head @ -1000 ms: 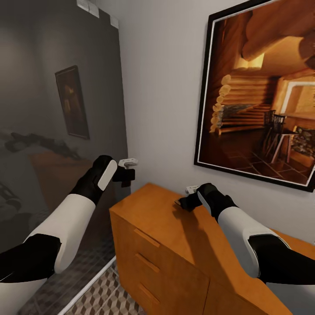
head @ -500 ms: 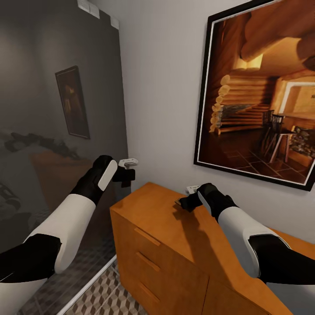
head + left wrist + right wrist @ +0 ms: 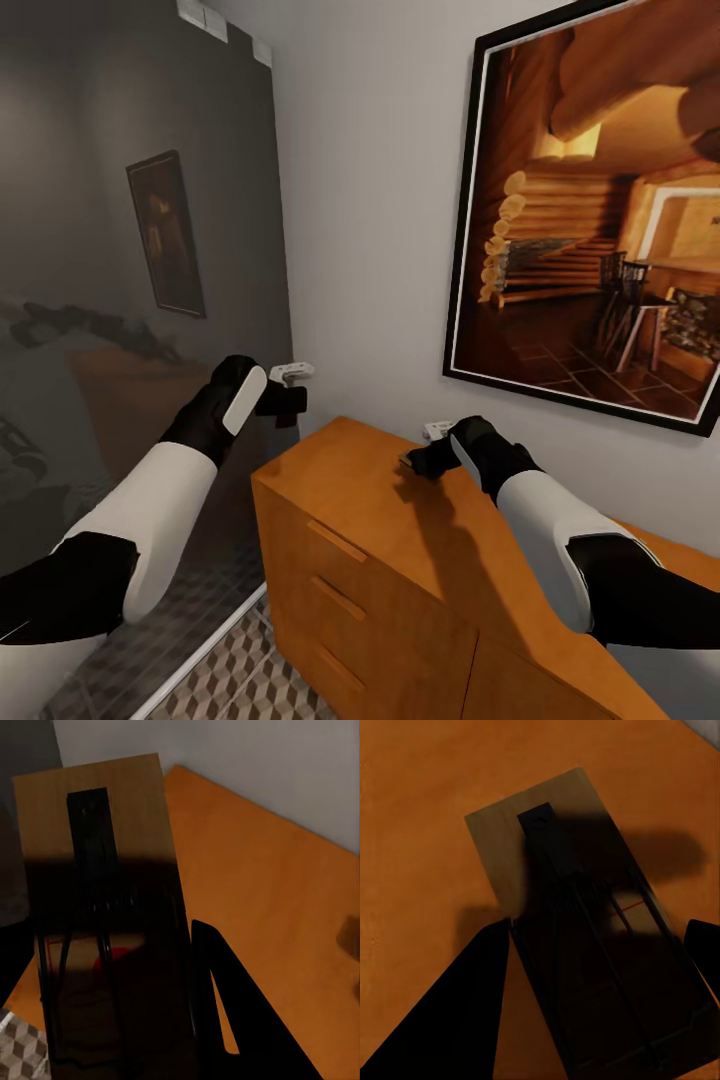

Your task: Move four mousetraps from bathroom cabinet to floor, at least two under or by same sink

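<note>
The orange-brown cabinet [image 3: 380, 560] stands against the white wall, with drawer fronts facing the cube-patterned bathroom floor [image 3: 240, 680]. My left gripper [image 3: 290, 397] hovers off the cabinet's left end, shut on a mousetrap [image 3: 97, 870], a wooden board with black wire that hangs above the cabinet top [image 3: 262, 885] and the floor. My right gripper [image 3: 415, 462] is just above the cabinet top [image 3: 427, 810], shut on a second mousetrap [image 3: 547, 847] that casts a shadow on the wood. A dark finger [image 3: 457, 1012] flanks that board. The bathroom sink is out of view.
A large framed cabin painting [image 3: 600, 220] hangs on the wall above the cabinet. At the left rises a dark reflective glass panel [image 3: 100, 250] with a pale sill at floor level. A strip of tiled floor lies between panel and cabinet.
Almost nothing differs. My right gripper has crept slightly up and left with its mousetrap; the left arm holds still.
</note>
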Controlling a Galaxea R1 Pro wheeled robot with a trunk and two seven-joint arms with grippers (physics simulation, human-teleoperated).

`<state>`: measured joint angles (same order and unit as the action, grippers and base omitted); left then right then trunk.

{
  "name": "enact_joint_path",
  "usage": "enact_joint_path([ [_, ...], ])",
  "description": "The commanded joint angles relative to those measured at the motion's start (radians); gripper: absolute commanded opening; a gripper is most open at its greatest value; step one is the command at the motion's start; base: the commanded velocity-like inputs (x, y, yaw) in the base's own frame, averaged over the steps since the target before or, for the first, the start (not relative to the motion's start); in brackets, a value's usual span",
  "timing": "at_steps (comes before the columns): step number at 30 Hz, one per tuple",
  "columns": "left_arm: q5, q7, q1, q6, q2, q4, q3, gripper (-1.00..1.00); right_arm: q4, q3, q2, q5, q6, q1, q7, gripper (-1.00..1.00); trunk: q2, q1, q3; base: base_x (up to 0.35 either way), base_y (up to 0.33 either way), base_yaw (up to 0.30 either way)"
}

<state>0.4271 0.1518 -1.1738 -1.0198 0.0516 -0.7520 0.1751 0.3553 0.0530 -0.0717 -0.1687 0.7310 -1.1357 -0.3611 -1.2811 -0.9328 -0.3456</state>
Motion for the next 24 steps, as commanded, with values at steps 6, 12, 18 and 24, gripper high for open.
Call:
enact_joint_path([
  [6,0.008,0.008,-0.029,-0.004,-0.011,-0.001,0.004,-1.0,0.018,0.003,-0.002,-0.013,0.005,-0.035,-0.007,-1.0,-0.001,0.0,-0.001,0.0,0.0,0.0],
  [12,0.005,0.004,0.004,-0.009,0.011,-0.002,0.004,-1.0,0.052,0.006,0.009,-0.018,0.018,-0.036,-0.003,-1.0,-0.001,0.0,-0.001,0.0,0.0,0.0],
  [18,0.004,0.003,0.011,-0.007,0.019,-0.003,0.004,-1.0,0.086,0.007,0.013,-0.021,0.044,-0.035,-0.002,-1.0,-0.001,0.0,-0.001,0.0,0.0,0.0],
  [24,0.004,0.003,0.012,-0.007,0.02,-0.002,0.004,-1.0,0.119,0.007,0.014,-0.023,0.078,-0.035,-0.001,-1.0,-0.001,0.0,-0.001,-0.001,0.0,0.0],
])
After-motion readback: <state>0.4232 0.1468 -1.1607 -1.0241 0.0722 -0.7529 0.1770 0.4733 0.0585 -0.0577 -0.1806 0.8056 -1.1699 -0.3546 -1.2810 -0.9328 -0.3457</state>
